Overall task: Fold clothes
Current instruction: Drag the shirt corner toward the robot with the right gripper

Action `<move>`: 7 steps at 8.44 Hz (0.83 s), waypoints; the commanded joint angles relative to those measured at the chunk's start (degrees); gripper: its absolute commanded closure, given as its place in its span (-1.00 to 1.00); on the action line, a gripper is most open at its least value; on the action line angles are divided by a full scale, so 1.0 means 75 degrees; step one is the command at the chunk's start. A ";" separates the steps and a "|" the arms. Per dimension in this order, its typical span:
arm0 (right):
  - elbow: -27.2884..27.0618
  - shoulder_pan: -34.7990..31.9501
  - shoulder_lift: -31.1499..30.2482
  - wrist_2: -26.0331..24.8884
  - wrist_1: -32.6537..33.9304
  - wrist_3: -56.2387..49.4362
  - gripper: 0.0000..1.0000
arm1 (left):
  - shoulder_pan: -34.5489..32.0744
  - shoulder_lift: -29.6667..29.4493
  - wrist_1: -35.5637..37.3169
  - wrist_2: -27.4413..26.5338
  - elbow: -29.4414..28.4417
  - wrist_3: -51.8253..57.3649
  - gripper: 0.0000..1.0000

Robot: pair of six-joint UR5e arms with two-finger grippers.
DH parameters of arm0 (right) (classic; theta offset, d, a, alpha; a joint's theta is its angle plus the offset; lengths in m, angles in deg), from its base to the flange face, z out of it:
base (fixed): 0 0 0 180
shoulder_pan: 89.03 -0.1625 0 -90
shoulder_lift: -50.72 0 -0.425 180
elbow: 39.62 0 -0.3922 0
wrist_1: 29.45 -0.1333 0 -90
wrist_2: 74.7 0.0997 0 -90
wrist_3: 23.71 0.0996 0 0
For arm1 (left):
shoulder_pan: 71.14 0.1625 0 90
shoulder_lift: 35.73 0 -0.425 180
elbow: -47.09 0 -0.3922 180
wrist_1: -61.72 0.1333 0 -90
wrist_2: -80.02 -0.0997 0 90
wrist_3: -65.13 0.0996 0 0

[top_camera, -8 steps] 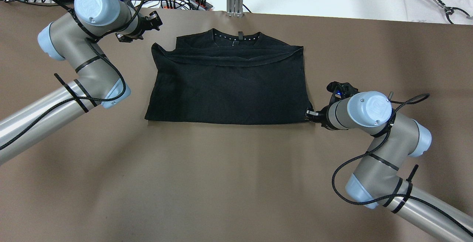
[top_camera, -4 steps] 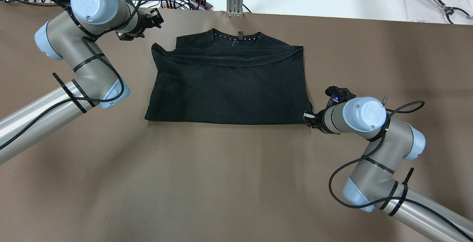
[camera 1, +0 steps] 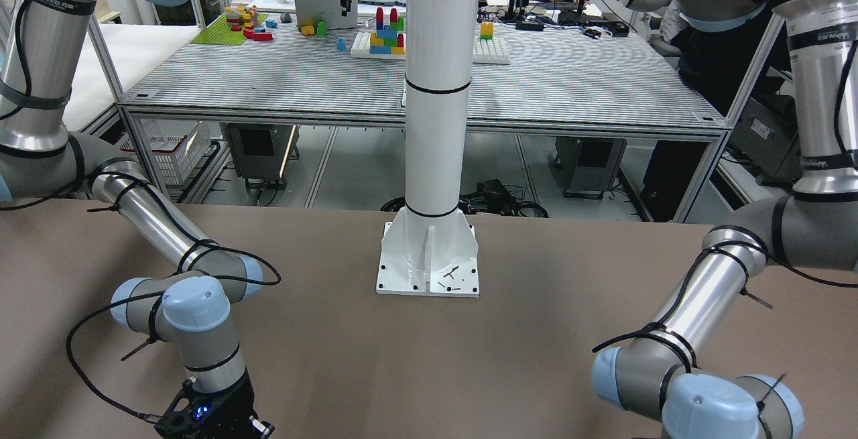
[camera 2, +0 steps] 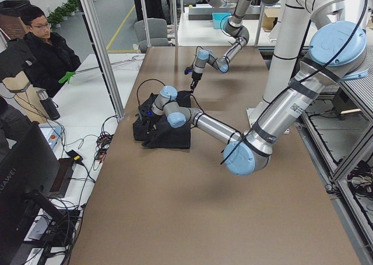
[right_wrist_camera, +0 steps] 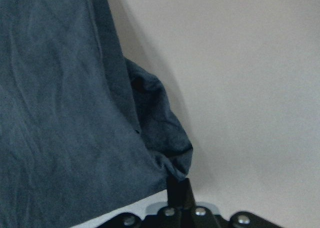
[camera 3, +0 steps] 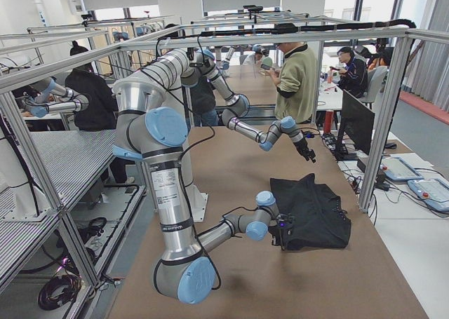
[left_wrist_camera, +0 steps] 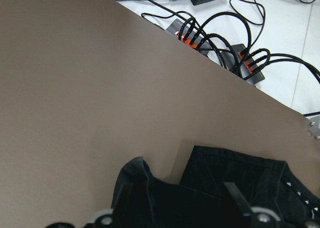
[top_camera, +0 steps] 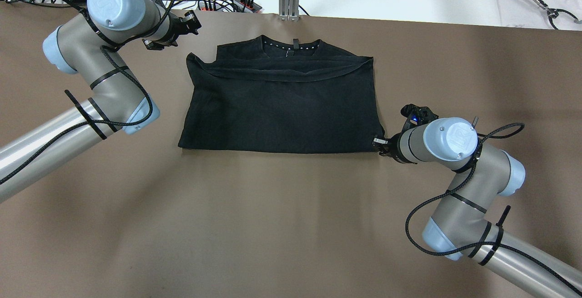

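From overhead, the black shirt [top_camera: 282,107] lies folded once on the brown tabletop [top_camera: 273,225], toward its far edge. The right gripper [top_camera: 376,142] sits at the shirt's near right corner, and the left gripper [top_camera: 193,18] hovers just off its far left corner, not touching. In the left wrist view that gripper's fingers [left_wrist_camera: 234,198] stand spread wide above the shirt's corner. In the right wrist view the right fingers [right_wrist_camera: 179,190] are pinched on the bunched corner of cloth.

One black garment [top_camera: 282,107], two robot arms [top_camera: 102,73], one white pillar [camera 1: 436,124], one table [top_camera: 291,225]
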 commanded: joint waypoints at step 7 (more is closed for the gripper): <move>-0.2206 0.2526 -0.2294 0.2899 -0.4295 0.6543 1.00 | 0.0095 0.0070 0.0193 0.0026 0.0205 -0.0280 -0.34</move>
